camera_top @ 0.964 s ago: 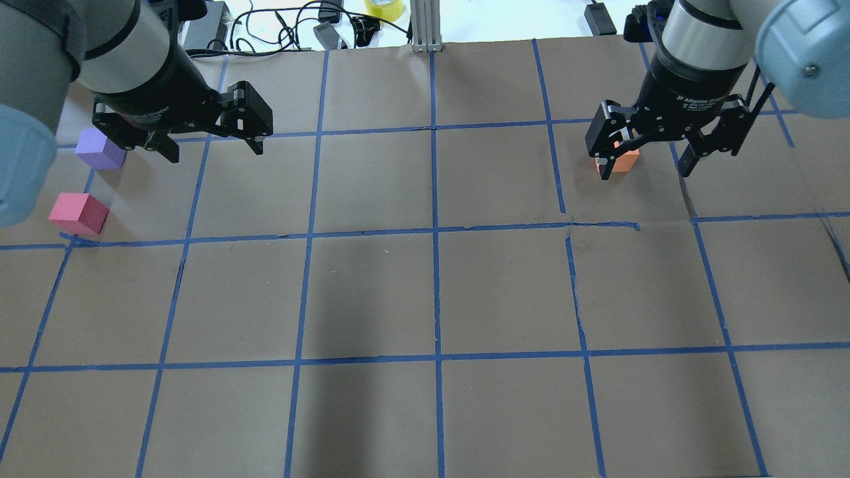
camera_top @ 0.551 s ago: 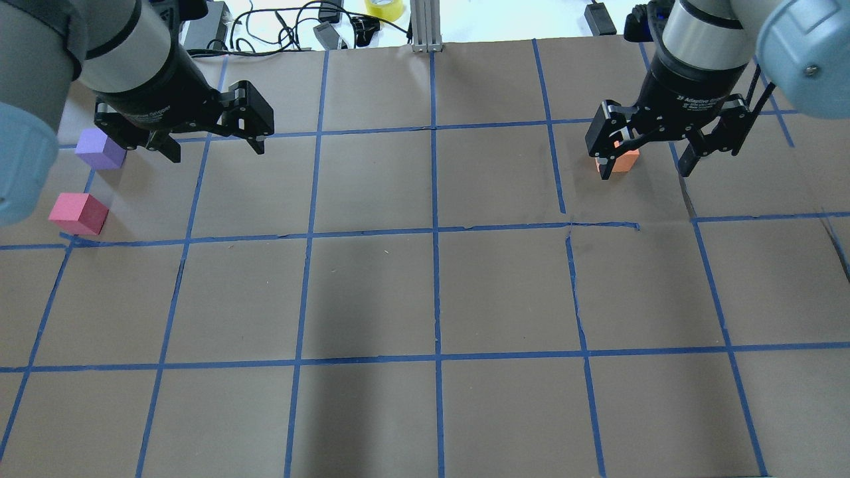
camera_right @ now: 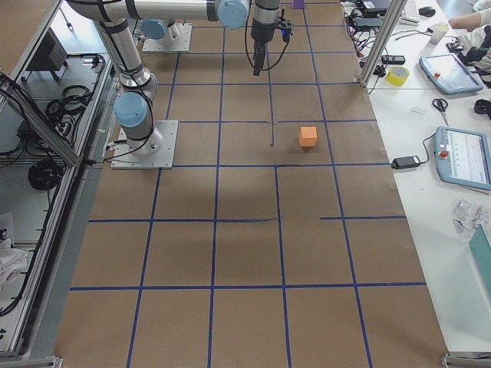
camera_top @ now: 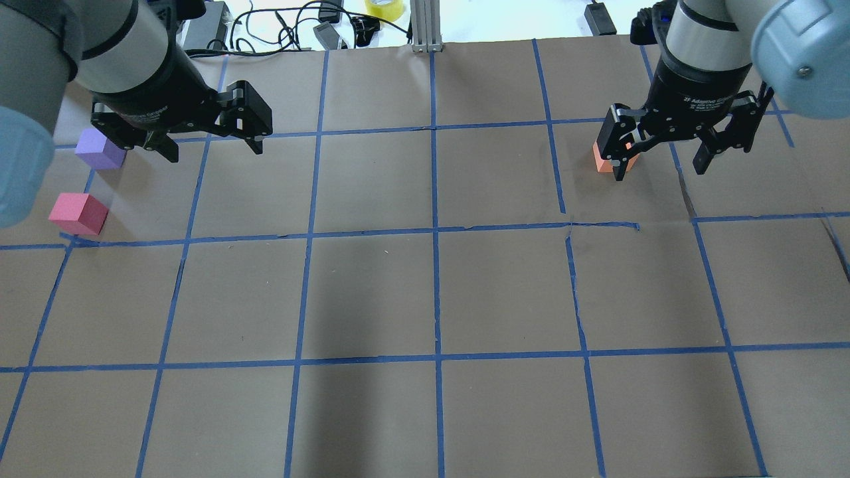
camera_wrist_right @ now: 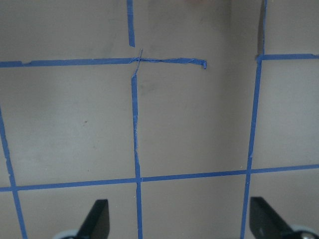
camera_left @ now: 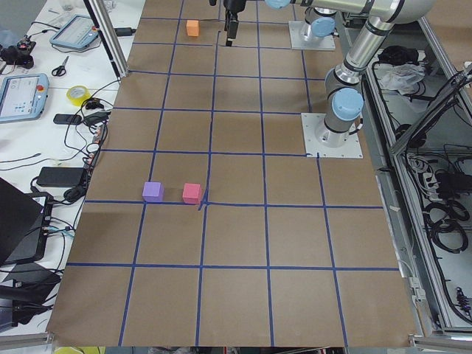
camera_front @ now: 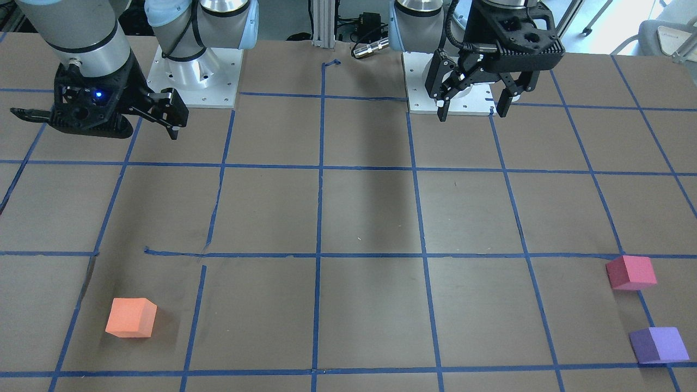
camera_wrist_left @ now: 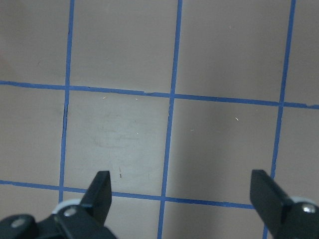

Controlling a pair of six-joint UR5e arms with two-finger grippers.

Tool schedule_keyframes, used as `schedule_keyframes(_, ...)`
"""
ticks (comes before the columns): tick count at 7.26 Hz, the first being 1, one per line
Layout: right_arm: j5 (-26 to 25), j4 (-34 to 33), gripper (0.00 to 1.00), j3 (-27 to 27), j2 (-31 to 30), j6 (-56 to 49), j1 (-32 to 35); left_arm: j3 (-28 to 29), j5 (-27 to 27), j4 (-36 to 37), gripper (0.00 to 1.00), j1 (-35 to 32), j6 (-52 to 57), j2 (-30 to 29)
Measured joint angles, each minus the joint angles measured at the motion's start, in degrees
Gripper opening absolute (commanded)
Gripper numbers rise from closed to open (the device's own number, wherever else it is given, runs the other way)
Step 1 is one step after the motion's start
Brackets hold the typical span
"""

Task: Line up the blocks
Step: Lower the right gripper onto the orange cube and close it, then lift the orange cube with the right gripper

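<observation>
The left gripper (camera_top: pixel 214 149) and right gripper (camera_top: pixel 661 171) hang wide open and empty, likely poised for pickups, since the orange block (camera_front: pixel 130 317) lies well apart from the neighbouring pinkish-red block (camera_front: pixel 630 272) and purple block (camera_front: pixel 659 344).

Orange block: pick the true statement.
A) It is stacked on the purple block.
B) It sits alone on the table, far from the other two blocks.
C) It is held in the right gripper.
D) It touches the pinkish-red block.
B: the orange block rests by itself on the paper. The pinkish-red block and purple block lie at the opposite end, and the right gripper is open and empty.
</observation>
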Motion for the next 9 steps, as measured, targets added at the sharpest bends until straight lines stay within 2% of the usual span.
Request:
schedule_keyframes(2,-0.6,-4.8,1.00,0.1,1.9,-1.3,-0.1,0.0,-0.2,0.0,1.00,0.0,0.0,0.0)
schedule_keyframes(4,-0.8,-12.8,1.00,0.1,4.4,-1.9,-0.6,0.0,-0.1,0.0,1.00,0.0,0.0,0.0)
schedule_keyframes(9,0.0,-29.7,1.00,-0.6,19.7,-3.6,-5.0,-0.1,0.2,-0.2,1.00,0.0,0.0,0.3)
